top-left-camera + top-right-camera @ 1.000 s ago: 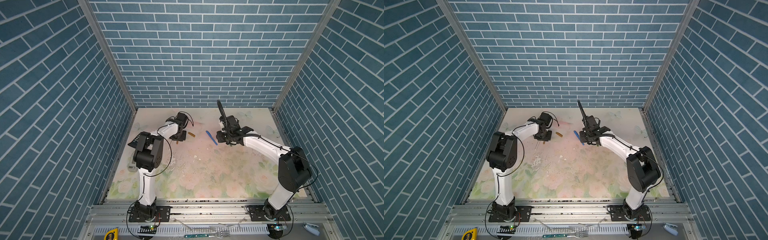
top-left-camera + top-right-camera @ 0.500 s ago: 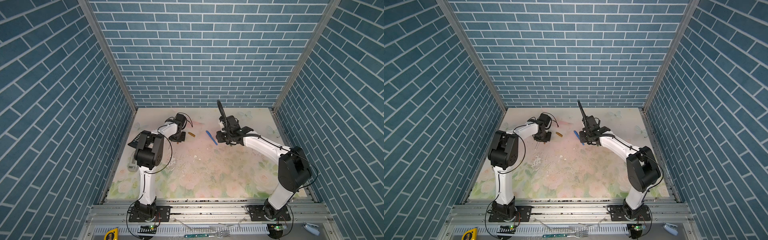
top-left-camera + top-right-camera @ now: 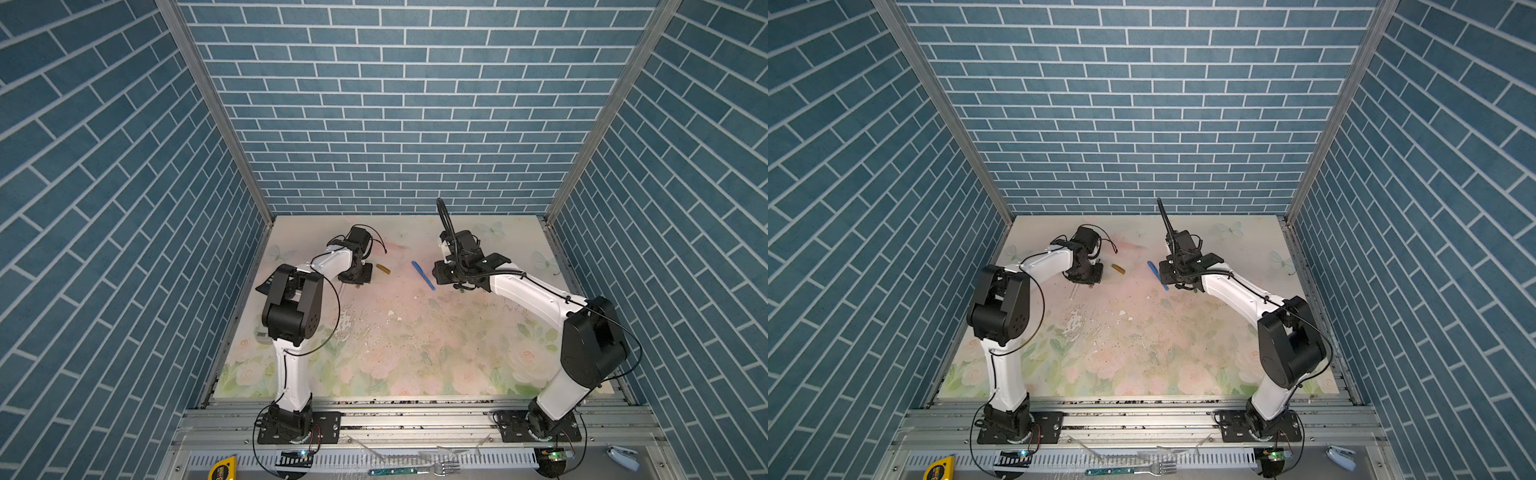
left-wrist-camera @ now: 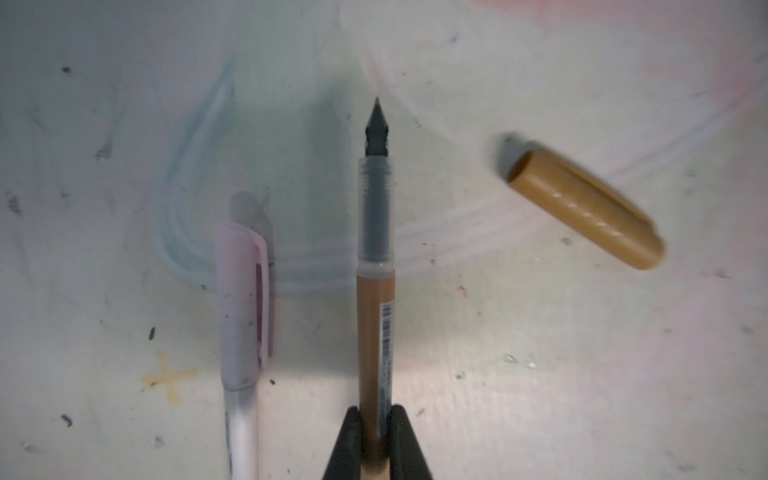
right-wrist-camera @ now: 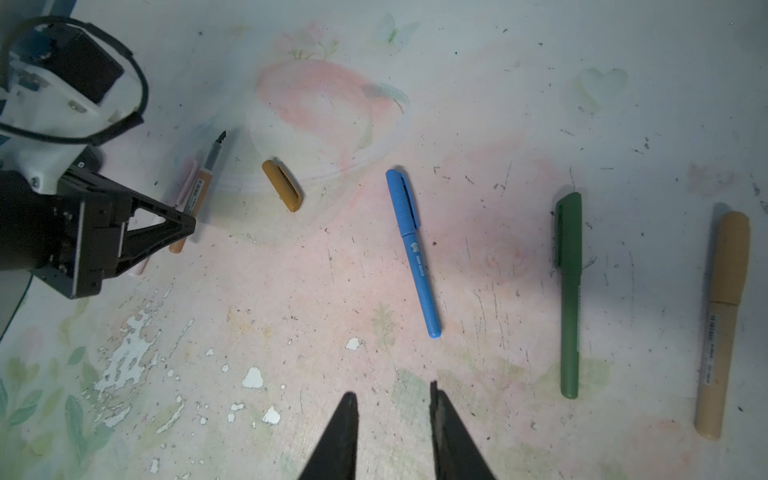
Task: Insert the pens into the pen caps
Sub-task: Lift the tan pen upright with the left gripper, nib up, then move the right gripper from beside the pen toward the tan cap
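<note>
**FOUR PENS CAPPED, ONE IN HAND**

The left gripper (image 4: 376, 417) is clamped on the uncapped gold pen (image 4: 376, 291); the nib projects ahead of the fingers (image 4: 347, 446). The gold cap (image 4: 584, 208) lies loose ahead of them, off to one side, clear of the nib. The pink pen (image 4: 243, 307), just beside the fingers, is capped. The blue pen (image 5: 412, 249), green pen (image 5: 568, 291) and tan pen (image 5: 725, 324), ahead of the right gripper (image 5: 390, 401), are capped; its fingers (image 5: 345, 436) stand apart, empty. Judged outstanding: seat gold pen in cap.
</note>
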{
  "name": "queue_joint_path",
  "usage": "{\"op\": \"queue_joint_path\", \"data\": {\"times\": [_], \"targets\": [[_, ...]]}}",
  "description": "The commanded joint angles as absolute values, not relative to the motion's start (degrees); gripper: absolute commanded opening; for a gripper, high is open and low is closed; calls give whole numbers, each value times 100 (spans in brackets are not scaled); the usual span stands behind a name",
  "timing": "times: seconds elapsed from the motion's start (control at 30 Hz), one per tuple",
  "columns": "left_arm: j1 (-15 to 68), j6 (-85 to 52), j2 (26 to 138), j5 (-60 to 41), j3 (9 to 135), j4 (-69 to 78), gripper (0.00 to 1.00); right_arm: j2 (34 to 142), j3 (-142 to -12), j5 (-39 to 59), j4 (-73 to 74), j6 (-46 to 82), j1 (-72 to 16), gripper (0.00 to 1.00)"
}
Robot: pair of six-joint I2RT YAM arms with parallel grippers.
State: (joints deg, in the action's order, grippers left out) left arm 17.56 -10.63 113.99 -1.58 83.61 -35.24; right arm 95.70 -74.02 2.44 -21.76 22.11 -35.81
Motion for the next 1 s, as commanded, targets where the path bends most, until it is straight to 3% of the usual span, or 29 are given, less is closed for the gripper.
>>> {"op": "queue_joint_path", "data": {"times": [0.0,0.13,0.33,0.47,0.8,0.97], "targets": [[1819,-1228,10532,-651,8036,-2975,0,9254,-7365,456,-2077,2457,-3560,32],[1855,-1250,9598,-1537,7310,-2109,0,9050,-7398,994,-1939,2594,-3560,34],[2082,-1211,8227,-3133,6108,-206,0,8816,-7502,2321,-1279,2932,-3573,50],[2127,-1435,7824,-3501,5599,632,0,8803,-7654,2780,-883,3136,-3620,54],[2136,-1599,7807,-3797,5626,767,0,9193,-8345,2786,-768,3204,-3907,55],[2180,-1586,7655,-3797,5577,800,0,9510,-8671,2707,-698,3518,-3913,48]]}}
